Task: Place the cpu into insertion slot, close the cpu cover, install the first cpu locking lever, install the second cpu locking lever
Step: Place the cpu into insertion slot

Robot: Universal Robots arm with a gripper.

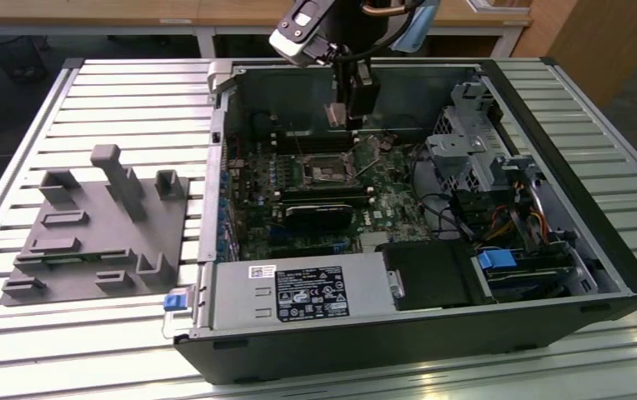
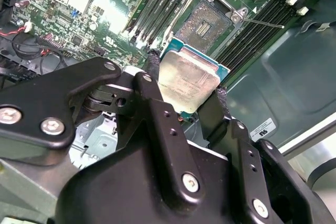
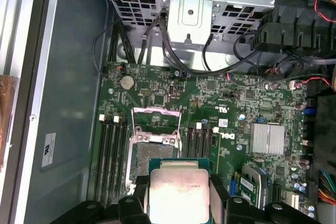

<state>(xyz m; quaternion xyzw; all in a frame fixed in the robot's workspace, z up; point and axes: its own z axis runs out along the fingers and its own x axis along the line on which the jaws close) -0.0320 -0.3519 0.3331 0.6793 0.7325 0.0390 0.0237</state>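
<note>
Closest to the lens in both wrist views, the black jaws were clamped on two opposite edges of the cpu (image 2: 188,80), a flat square chip with a dull metal top. The chip hung in the air just short of the insertion slot (image 3: 143,163), not touching it. The slot's dark centre was bare. The cpu cover (image 3: 156,138) was swung up from the slot, its window showing green motherboard (image 3: 220,103) behind it. Long black memory slots (image 3: 113,156) ran along both sides of the socket.

In the exterior view, all of this sat inside an open computer case (image 1: 408,354) lying on its side on a slatted metal desk (image 1: 107,83). The arm reached down into the case near its far wall. The case also held a silver power supply (image 1: 296,292) at the near edge. A metal drive cage (image 1: 468,150) with loose cables stood toward the exterior view's right. A grey fixture block (image 1: 96,225) stood on the desk at the exterior view's left, just beside the case.
</note>
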